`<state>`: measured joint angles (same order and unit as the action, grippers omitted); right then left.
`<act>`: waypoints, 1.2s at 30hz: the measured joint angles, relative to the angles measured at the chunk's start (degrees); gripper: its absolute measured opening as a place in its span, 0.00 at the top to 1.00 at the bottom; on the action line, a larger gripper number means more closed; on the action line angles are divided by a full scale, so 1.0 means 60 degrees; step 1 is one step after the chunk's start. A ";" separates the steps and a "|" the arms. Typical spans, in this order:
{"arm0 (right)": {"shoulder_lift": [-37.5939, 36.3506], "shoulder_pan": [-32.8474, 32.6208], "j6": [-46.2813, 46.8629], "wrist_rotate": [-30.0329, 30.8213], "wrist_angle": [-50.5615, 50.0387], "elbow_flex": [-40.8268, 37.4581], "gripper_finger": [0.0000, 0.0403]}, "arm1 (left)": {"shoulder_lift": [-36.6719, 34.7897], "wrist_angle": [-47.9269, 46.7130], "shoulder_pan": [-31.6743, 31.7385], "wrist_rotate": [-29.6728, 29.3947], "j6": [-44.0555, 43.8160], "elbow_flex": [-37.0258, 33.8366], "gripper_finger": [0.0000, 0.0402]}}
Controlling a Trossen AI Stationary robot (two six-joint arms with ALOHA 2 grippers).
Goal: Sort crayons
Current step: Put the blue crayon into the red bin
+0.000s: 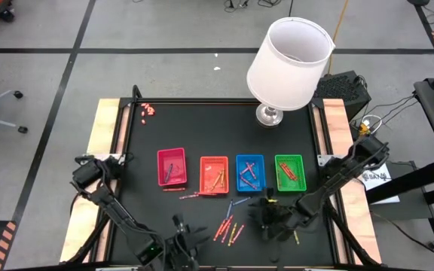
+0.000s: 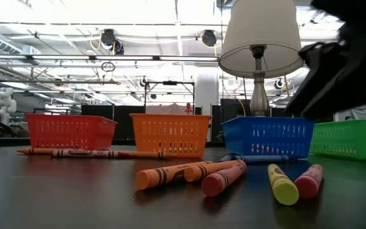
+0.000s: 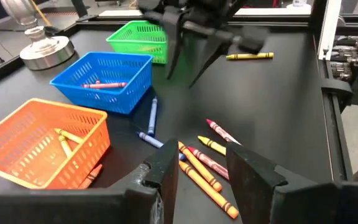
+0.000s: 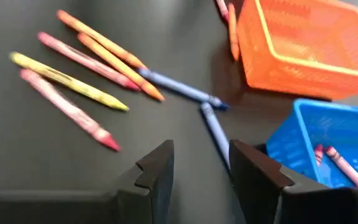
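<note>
Crowding is your main risk: the loose crayons (image 1: 229,228) lie bunched on the black surface (image 1: 149,196) at lower centre of the high view, below the orange basket (image 1: 214,174) and blue basket (image 1: 249,172), several touching. Your right claw (image 1: 271,218) hangs released and empty just right of the pile, so closing carelessly could pinch two sticks or roll one away. Your left claw (image 1: 183,239), also released and empty, waits low left of the pile, and both arms reaching in could collide.

Black table (image 1: 292,120) flanked by wooden side strips. White-shaded lamp (image 1: 288,60) on metal base stood at far edge, behind blue tray. Cluster of tiny pink-red bits (image 1: 148,111) seen near far left corner. Grey floor marked with dark tape lines.
</note>
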<state>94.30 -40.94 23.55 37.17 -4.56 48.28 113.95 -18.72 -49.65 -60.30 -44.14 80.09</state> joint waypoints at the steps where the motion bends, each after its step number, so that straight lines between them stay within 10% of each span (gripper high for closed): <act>1: 0.0098 0.0100 -0.0082 -0.0049 -0.0041 0.0022 0.65 | 0.0000 -0.0004 0.0001 -0.0002 0.0019 0.0000 0.67; 15: 0.0507 0.1317 -0.2892 -0.2486 -0.1135 0.1257 0.63 | 0.0000 0.0081 0.0329 -0.0024 0.0182 0.0000 0.67; 36: 0.2979 0.1978 -0.3768 -0.2967 -0.5358 0.4657 0.54 | 0.0000 0.0255 0.0335 0.0257 0.0255 -0.0004 0.67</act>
<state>112.18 -29.07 0.94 19.37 -36.70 76.22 113.95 -17.19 -47.64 -58.76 -42.61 80.07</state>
